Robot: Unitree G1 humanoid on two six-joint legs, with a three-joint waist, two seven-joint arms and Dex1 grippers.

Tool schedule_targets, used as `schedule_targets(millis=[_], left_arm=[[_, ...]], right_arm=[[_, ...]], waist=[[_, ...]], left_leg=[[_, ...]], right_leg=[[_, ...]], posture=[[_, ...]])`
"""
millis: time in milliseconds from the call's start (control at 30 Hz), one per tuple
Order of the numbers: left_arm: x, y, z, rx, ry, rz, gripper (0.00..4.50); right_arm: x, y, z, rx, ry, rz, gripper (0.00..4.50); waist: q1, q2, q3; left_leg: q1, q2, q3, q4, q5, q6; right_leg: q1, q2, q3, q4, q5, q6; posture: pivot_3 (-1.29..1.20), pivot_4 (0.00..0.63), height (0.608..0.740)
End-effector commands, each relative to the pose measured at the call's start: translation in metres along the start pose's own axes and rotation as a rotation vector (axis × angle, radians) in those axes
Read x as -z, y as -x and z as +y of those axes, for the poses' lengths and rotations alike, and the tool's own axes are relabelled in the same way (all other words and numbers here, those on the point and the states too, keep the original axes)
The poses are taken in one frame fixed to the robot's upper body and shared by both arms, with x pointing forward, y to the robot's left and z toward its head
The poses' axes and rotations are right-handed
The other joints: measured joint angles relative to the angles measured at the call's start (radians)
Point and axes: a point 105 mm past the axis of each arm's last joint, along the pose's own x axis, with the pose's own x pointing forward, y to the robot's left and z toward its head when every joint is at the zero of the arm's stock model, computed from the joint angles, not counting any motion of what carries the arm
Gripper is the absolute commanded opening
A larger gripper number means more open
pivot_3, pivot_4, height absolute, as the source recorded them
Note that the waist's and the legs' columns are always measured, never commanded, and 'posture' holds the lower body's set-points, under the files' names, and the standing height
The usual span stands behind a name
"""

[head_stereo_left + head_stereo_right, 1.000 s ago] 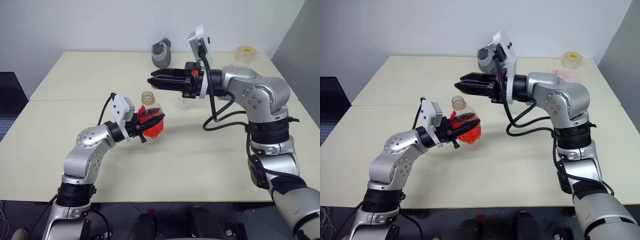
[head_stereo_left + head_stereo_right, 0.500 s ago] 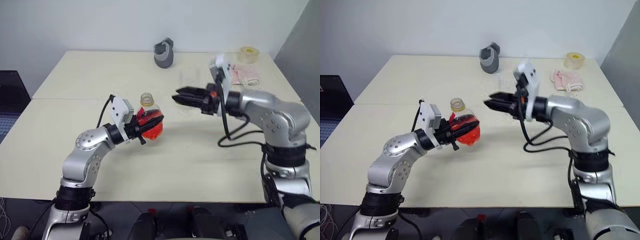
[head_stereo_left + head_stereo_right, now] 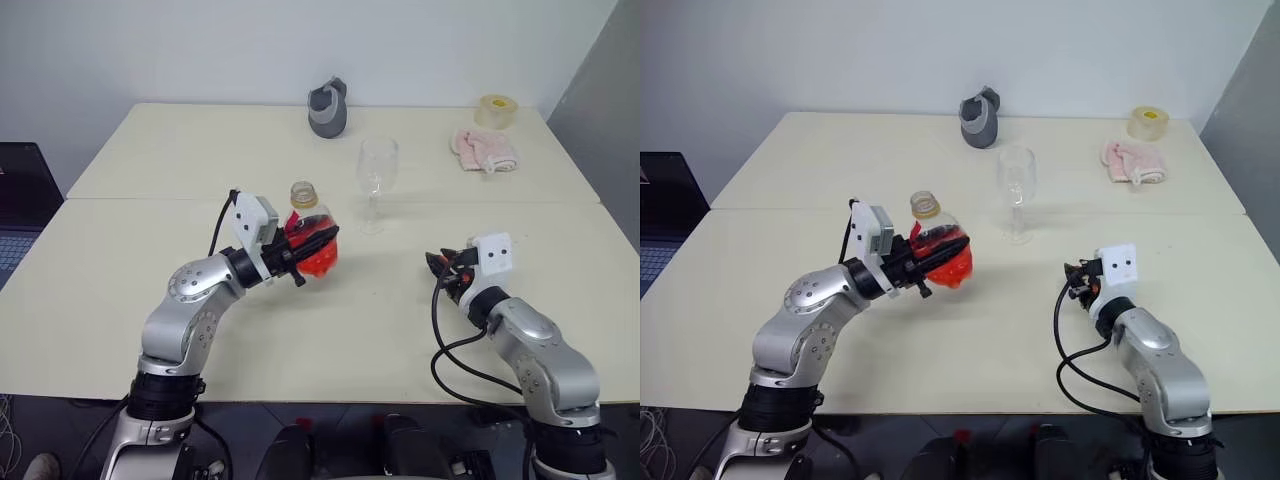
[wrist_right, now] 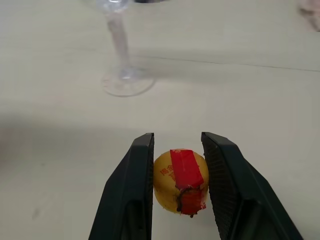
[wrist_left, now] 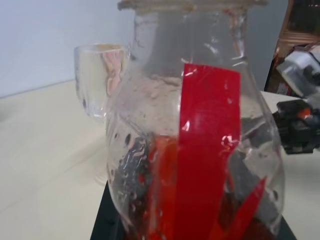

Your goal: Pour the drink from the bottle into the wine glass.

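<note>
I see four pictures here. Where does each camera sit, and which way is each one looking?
Left eye and right eye views: on the head, looking forward and down over the table; both arms show, the left gripper holding the bottle near the wine glass.
Left wrist view: on the left wrist, looking through the held bottle toward the glass.
Right wrist view: on the right wrist, looking along its jaws, which hold the yellow cap, toward the glass's foot.
Shared: the wine glass appears in every view.
</note>
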Motion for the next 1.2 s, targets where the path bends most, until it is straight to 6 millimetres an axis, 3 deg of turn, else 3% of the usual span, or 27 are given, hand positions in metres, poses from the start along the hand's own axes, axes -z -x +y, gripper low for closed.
schedule_targets(millis=[33,100,267,433,533,700,800,900,1033,1200], left_arm=[[-0.014,-0.003,0.001,0.007,-0.048,-0.042,1.04],[-0.014,-0.003,0.002,0.008,-0.051,-0.041,1.04],[-0.015,-0.002,0.004,-0.004,-0.054,-0.041,1.04],[-0.014,0.001,0.004,-0.015,-0.055,-0.038,1.04],[-0.014,0.005,0.012,-0.064,-0.059,-0.034,1.04],[-0.014,0.017,0.042,-0.252,-0.077,-0.041,1.04],[-0.012,0.032,0.067,-0.408,-0.141,-0.029,1.04],[-0.011,0.043,0.092,-0.556,-0.161,-0.024,1.04],[-0.012,0.067,0.124,-0.746,-0.164,-0.038,1.04],[-0.013,0.094,0.155,-0.891,-0.184,-0.045,1.04]], right_arm=[[0.000,-0.003,-0.006,0.057,0.002,-0.047,1.16],[0.005,-0.004,-0.005,0.062,-0.016,-0.037,1.16],[0.009,-0.006,0.002,0.041,-0.037,-0.023,2.79],[0.000,-0.005,0.002,0.026,-0.028,-0.037,4.47],[-0.017,-0.002,0.007,-0.061,0.047,-0.069,4.47],[-0.040,0.014,0.035,-0.328,0.150,-0.116,4.47],[-0.066,0.034,0.067,-0.626,0.178,-0.195,4.47],[-0.082,0.045,0.089,-0.810,0.242,-0.247,4.47],[-0.102,0.040,0.107,-0.917,0.235,-0.292,4.47],[-0.112,0.025,0.120,-0.952,0.239,-0.312,4.47]], waist=[[0.000,0.000,0.000],[0.000,0.000,0.000],[0.000,0.000,0.000],[0.001,0.000,0.000],[0.001,0.000,0.000],[0.000,0.000,0.000],[0.000,0.000,0.000],[0.000,0.000,0.000],[0.002,-0.001,0.000],[0.003,-0.002,0.000]], left_leg=[[0.000,0.000,0.000,0.000,0.000,0.000],[0.000,0.000,0.000,0.000,0.000,0.000],[0.000,0.000,0.000,0.000,0.000,0.000],[0.000,0.000,0.000,0.000,0.000,0.000],[0.000,0.000,0.000,0.000,0.000,0.000],[0.000,0.000,-0.001,0.000,-0.001,0.001],[0.000,0.000,-0.001,0.000,-0.001,0.001],[0.000,0.000,-0.002,0.000,-0.001,0.001],[0.000,0.000,-0.003,0.001,-0.001,0.001],[-0.001,0.000,-0.004,0.001,0.000,0.000]], right_leg=[[0.000,0.000,0.000,0.000,0.000,0.000],[0.000,0.000,0.000,0.000,0.000,0.000],[0.000,0.000,0.000,0.000,0.000,0.000],[0.000,0.000,0.000,0.000,0.000,0.000],[0.000,0.000,0.000,0.000,0.000,0.000],[0.000,0.000,0.000,0.000,0.000,0.000],[0.001,0.000,0.000,0.000,0.000,0.000],[0.001,0.000,-0.001,-0.001,0.000,0.000],[0.001,0.000,-0.002,-0.001,0.000,0.000],[0.001,-0.001,-0.002,-0.001,0.000,0.000]], posture=[[0.00,0.150,0.740],[0.00,0.150,0.740],[0.00,0.150,0.740],[0.00,0.150,0.740],[0.00,0.150,0.740],[0.00,0.150,0.740],[0.00,0.150,0.740],[0.00,0.150,0.740],[0.00,0.150,0.740],[0.00,0.150,0.740]])
